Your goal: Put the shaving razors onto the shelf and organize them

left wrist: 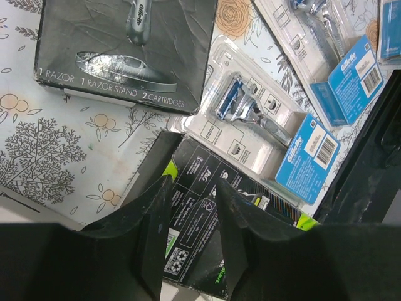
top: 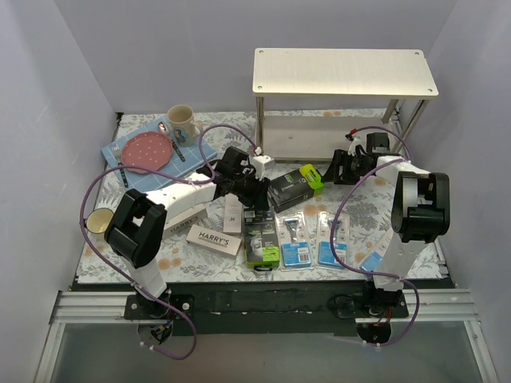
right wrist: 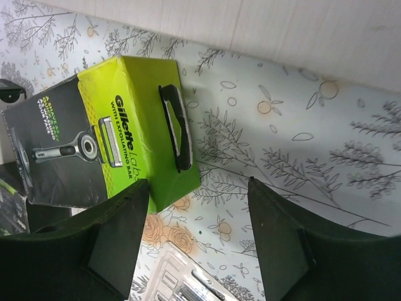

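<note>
The shelf [top: 343, 72] stands at the back right; its lower board [right wrist: 263, 28] crosses the right wrist view. One black-and-lime razor box [top: 295, 185] lies between the arms. My right gripper [right wrist: 195, 183] is open beside its lime end [right wrist: 147, 125], with only cloth between the fingers. My left gripper [left wrist: 193, 183] has narrowed over the end of the second black-and-lime box [left wrist: 200, 213]. That box runs on past both fingers, and no pinch shows. Blue-carded blister packs [top: 295, 239] [top: 331, 239] and a HARRY'S box [top: 214, 238] lie near the front.
A cream mug [top: 182, 121] and a pink plate [top: 148, 150] sit on a blue mat at the back left. A small cup [top: 99, 219] stands at the left edge. Another white box [top: 233, 211] stands beside my left gripper. The black front rail [top: 263, 286] borders the table.
</note>
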`<state>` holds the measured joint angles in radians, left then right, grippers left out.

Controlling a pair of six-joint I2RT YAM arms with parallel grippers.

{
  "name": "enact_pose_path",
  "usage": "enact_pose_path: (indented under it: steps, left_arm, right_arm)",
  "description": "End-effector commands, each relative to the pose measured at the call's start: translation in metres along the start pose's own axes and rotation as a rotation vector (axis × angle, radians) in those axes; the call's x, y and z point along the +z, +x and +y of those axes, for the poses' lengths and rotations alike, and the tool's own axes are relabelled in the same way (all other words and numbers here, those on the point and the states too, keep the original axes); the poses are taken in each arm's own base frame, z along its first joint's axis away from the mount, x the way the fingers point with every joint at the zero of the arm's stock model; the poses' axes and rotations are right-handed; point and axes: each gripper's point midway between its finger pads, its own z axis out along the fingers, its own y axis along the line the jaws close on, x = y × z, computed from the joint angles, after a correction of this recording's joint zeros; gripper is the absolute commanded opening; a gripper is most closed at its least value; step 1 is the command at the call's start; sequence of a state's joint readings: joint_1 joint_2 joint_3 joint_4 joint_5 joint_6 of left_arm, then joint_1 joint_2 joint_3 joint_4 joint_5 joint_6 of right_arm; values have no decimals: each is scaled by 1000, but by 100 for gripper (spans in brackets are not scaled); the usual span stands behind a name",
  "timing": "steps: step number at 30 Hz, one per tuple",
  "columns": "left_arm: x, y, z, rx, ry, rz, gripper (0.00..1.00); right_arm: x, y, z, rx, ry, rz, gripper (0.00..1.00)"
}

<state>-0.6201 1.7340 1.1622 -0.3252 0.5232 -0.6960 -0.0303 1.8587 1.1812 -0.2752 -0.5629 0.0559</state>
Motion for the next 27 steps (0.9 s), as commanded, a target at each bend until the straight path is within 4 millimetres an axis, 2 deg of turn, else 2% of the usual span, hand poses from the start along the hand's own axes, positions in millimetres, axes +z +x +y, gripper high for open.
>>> enact_pose_path:
  steps: [1, 4, 13, 22, 24, 25, 27]
  left_arm:
    - [-7, -17, -5, 63, -10, -18, 33]
    - [-7, -21, -5, 82, -24, -21, 34]
    - [-15, -15, -13, 149, -42, -7, 35]
    - [-24, -2, -15, 167, -51, 21, 36]
    - [-23, -3, -15, 171, -52, 20, 36]
    - [-22, -4, -16, 173, -51, 21, 37]
    - [-20, -7, -18, 173, -44, 18, 37]
  right_arm:
    - [5, 4, 7, 27, -44, -23, 70]
    - [7, 11, 10, 41, -58, -15, 69]
    - [16, 11, 16, 78, -100, -22, 66]
    - [28, -9, 20, 140, -156, -56, 60]
    - [29, -8, 23, 155, -177, -55, 57]
    - [29, -6, 27, 158, -200, -51, 51]
    - [29, 6, 30, 188, -218, -26, 47]
